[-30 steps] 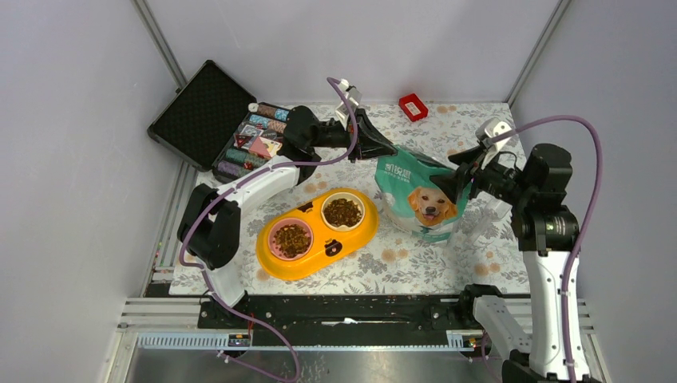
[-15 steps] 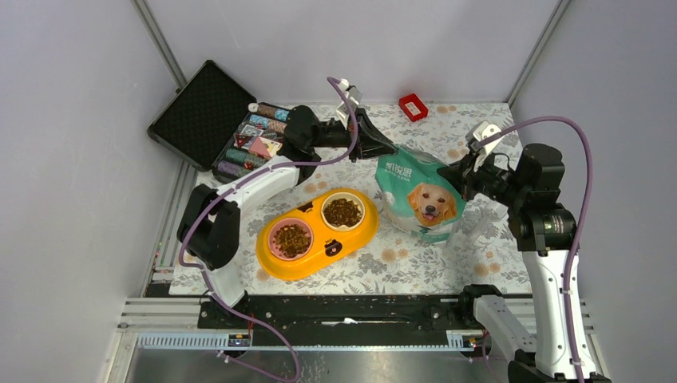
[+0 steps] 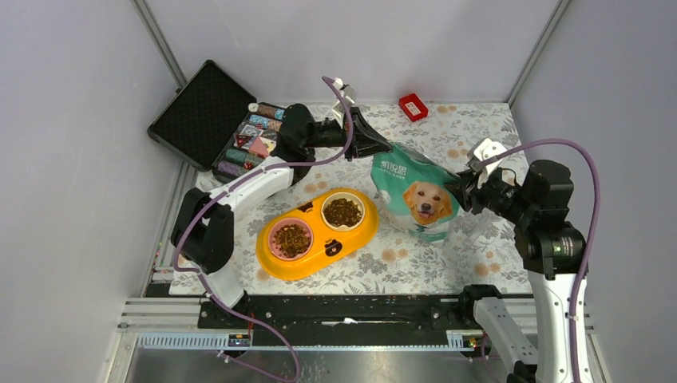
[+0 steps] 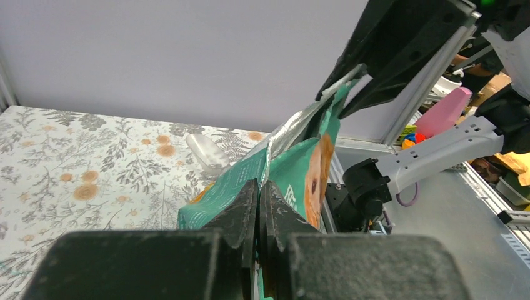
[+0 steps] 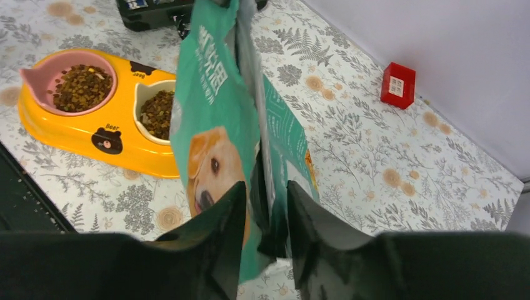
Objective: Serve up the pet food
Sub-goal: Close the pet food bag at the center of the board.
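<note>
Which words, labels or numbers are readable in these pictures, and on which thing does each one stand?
"Bear": on the front of the yellow feeder, above a small black bear face.
Large white Chinese characters on the pouch: too blurred to read with certainty.
White label on the red box: too small to read.
No other text can be read.
</note>
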